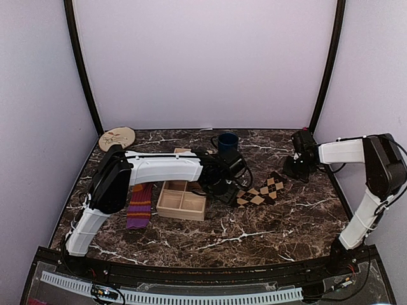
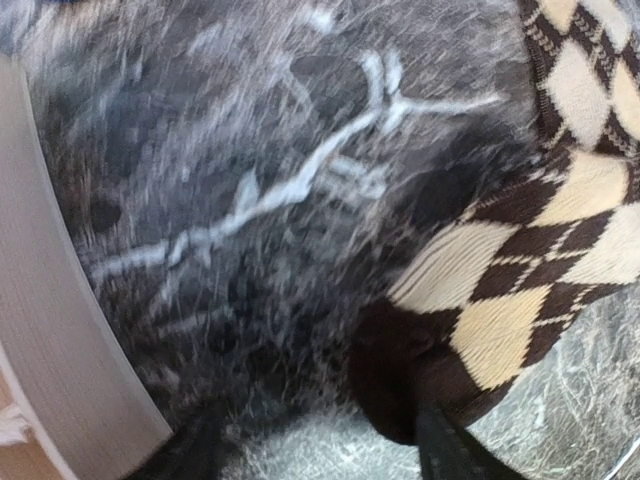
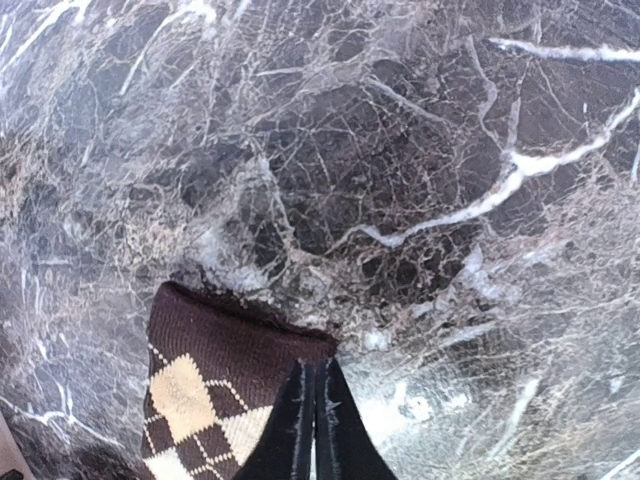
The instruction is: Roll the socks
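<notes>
1. The dark brown fabric sock with tan argyle diamonds (image 1: 259, 192) lies flat on the dark marble counter (image 1: 254, 238), just right of the middle. Its long axis slants from near-left to far-right.
2. The left hand (image 1: 226, 189) is at the sock's near-left end. In the left wrist view its fingers are spread wide and hold nothing. One black fingertip (image 2: 445, 450) is over the sock's plain dark end. The other is over bare marble, beside the rim of the pale wooden compartment tray (image 1: 181, 202).
3. The right hand (image 1: 297, 166) is at the opposite, far-right end. In the right wrist view its two fingers (image 3: 300, 420) are pressed together, with their tips at the corner of the plain brown band. I cannot tell whether any fabric is caught between them.
4. The argyle sock therefore spans the gap between the two hands, one end at each. A roll would probably travel along that slanted axis. The left hand looks better placed to start it, being open and astride its end, while the right hand could pin the far end.
5. The purple fabric sock with orange and red stripes (image 1: 139, 206) lies flat just left of the tray, partly under the left arm. Its long axis runs near to far. It is well apart from both hands, and the left arm is the nearer one.
</notes>
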Available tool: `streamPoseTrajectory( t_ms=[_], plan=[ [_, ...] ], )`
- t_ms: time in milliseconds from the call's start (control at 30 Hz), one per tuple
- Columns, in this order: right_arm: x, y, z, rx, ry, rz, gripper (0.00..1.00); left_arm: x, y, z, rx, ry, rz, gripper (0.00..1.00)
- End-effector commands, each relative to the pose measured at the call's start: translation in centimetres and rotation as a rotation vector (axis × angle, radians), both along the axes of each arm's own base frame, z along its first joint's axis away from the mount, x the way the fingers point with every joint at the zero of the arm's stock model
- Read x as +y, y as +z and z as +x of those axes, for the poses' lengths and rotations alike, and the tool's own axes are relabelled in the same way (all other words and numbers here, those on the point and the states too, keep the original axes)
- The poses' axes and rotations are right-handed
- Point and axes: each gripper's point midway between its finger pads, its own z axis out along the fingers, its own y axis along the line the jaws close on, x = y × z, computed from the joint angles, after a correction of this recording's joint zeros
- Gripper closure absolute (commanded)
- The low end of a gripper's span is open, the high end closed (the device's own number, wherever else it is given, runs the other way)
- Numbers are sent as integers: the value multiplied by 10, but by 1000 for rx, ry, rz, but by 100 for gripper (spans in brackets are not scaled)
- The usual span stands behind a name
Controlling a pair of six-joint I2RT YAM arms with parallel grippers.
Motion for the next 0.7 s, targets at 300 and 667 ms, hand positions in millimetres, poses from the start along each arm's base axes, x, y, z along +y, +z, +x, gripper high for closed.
streamPoseTrajectory(
  t_ms=[300, 667],
  plan=[
    [6, 7, -12, -26, 24, 61, 70, 35, -29, -25, 110, 6, 141, 69],
    [20, -17, -24, 32, 31, 110, 51, 34, -25, -23, 103, -1, 142, 69]
  ],
)
